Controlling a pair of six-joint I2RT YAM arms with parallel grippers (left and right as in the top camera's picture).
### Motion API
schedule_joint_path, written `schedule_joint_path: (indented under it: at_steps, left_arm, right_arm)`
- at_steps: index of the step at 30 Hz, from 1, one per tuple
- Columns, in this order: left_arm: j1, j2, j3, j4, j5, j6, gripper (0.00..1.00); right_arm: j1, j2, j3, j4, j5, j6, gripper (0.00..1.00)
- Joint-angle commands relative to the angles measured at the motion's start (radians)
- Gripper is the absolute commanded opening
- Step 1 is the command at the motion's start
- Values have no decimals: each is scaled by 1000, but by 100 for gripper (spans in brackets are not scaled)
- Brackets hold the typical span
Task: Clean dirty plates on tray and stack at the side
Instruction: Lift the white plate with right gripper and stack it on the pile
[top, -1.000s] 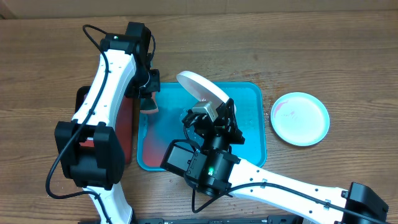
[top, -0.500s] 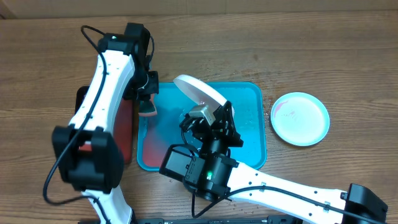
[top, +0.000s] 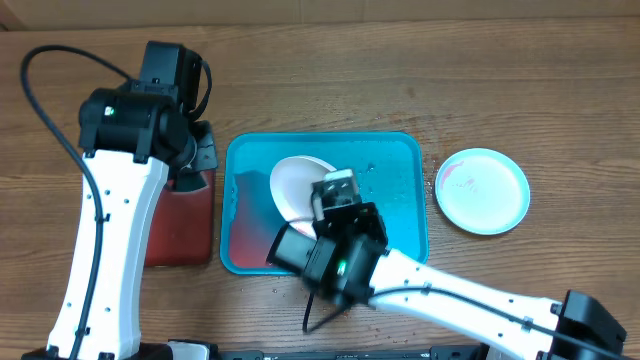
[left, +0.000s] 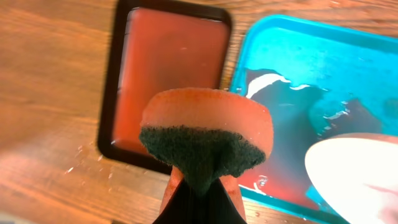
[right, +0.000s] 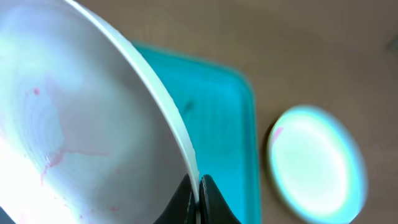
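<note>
1. Wooden table (top: 520, 70), bare brown boards; blue tray (top: 400, 240) sits mid-table and serves as the landmark.
2. Right gripper (right: 198, 193): fingers pinched tight on the rim of the white plate (right: 74, 124). The plate is tipped up on edge over the tray's middle. From overhead its low side looks down near the tray floor, but contact cannot be confirmed.
3. Plate face: faint pink streaks and specks show in the right wrist view. Judged not fully clean.
4. Left gripper (left: 199, 193): clamped on an orange sponge (left: 208, 134), dark scrub side facing the camera. It hangs just left of the tray, above the dark-red tray (left: 171, 62), and is clear of the plate.
5. Tray floor: wet patches, with a red smear near its left side.
6. Right of the tray, apart from it: mint-rimmed plate (top: 482, 190) flat on the table, with a light pink mark on it. Probably the start of the stack. No third plate in view.
7. Step in hand, as judged: stacking the white plate, with the sponge away from it at this moment.
8. Next move calls for bringing the white plate across the tray's right rim onto the mint-rimmed plate. The right grip must hold firm on the way, since a rim pinch could slip or twist.
</note>
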Motion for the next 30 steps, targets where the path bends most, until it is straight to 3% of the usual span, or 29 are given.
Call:
schedule_joint_path:
  at_steps: [1,7,13,21,24,30]
  left_arm:
    - [-4,-50,10,-11,-84,-75,4]
    - [10,-133,-70,-3,-135,-104,4]
    - [59,-173,-225,90,-131,-91,4]
    - [131,-172,-424,245,-120,-85,4]
    - [169,-172,-468,279,-99,-75,4]
    - [232,-171,-541,393,40,55,4]
  right_arm:
    - [-140,-25,21,22,-336,-68,4]
    - [-467,-54,21,61,-744,-338,4]
    - [-849,-102,21,50,-984,-500,4]
    - [-1294,-100,-18,14,-993,-517,4]
    - [-1390,-100,-66,44,-977,-516,4]
    - [-1473,-97,-201,138,-973,-480,4]
